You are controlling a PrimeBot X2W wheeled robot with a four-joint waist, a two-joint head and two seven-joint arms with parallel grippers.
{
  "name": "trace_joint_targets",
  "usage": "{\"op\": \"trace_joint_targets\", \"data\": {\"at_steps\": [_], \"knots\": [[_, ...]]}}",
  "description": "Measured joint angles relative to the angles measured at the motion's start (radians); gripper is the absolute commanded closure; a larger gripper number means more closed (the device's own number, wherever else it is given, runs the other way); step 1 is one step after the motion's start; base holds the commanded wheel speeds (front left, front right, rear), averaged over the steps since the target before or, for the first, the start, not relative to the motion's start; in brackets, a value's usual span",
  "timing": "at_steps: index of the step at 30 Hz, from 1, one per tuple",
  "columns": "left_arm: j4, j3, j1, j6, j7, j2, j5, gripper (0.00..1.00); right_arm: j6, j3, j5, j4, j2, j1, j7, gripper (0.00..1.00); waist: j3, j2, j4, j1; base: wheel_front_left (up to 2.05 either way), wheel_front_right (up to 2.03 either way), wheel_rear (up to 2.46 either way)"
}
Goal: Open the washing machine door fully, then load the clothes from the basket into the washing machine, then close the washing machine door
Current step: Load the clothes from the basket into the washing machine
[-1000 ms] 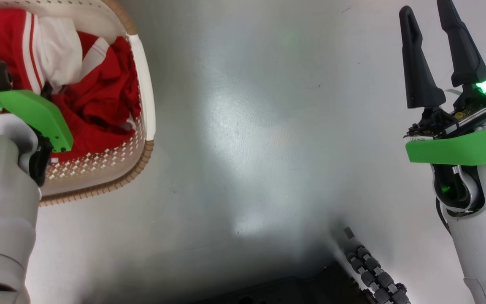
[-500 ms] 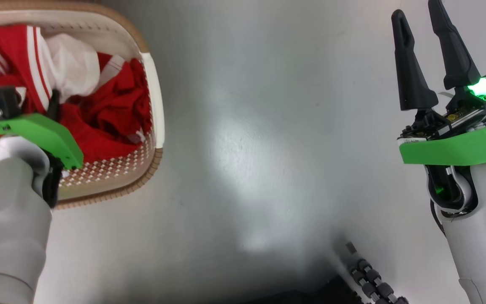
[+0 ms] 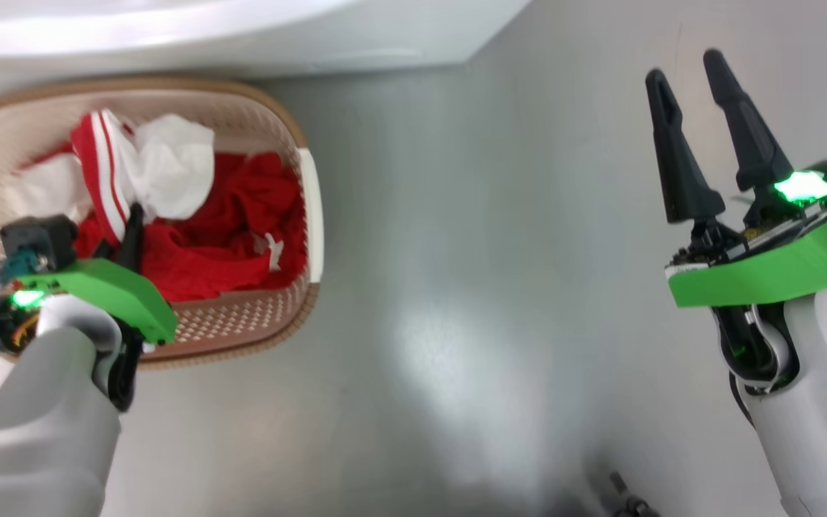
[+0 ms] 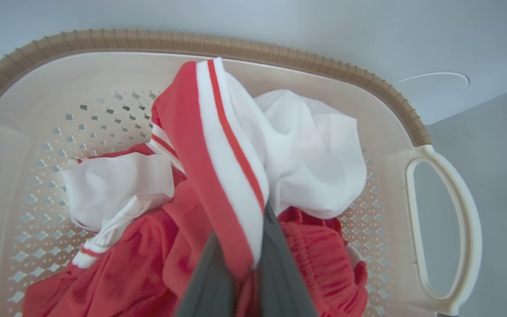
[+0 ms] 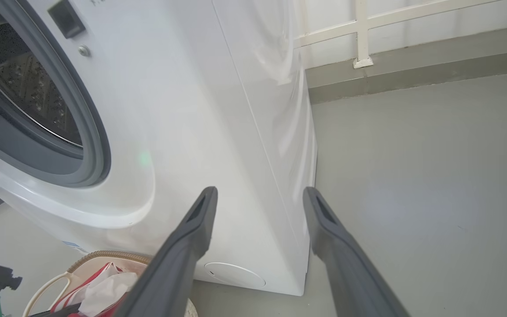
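The cream basket (image 3: 311, 215) with its brown rim stands on the floor against the white washing machine (image 3: 241, 32). Red and white clothes (image 3: 234, 215) lie bunched inside it. My left gripper (image 3: 128, 224) reaches into the pile and is shut on a red band with white stripes (image 4: 218, 145); in the left wrist view that band rises from between the closed fingers (image 4: 280, 264). My right gripper (image 3: 683, 66) hangs open and empty over bare floor to the right. In the right wrist view, the right gripper (image 5: 259, 193) faces the washing machine (image 5: 218, 110), whose drum mouth (image 5: 24, 88) is uncovered. The door is mostly out of view.
Grey floor (image 3: 471, 287) stretches between the basket and my right arm. The washer's round service flap (image 5: 234, 275) sits low on its front, just right of the basket (image 5: 104, 257). A wall with a white rail (image 5: 361, 31) runs behind the machine.
The head camera has moved, so the basket sits lower and further right in the picture and the washer's base has come in. My left gripper stays shut on the striped band.
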Motion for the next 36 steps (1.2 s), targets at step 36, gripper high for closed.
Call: {"op": "trace_joint_targets", "data": {"at_steps": [36], "knots": [[-0.721, 0.294, 0.567, 0.0, 0.0, -0.068, 0.162, 1.0, 0.0, -0.022, 0.046, 0.093, -0.017, 0.274, 0.0, 0.0, -0.495, -0.0001, 0.111, 0.0, 0.0, 0.0, 0.0]]}}
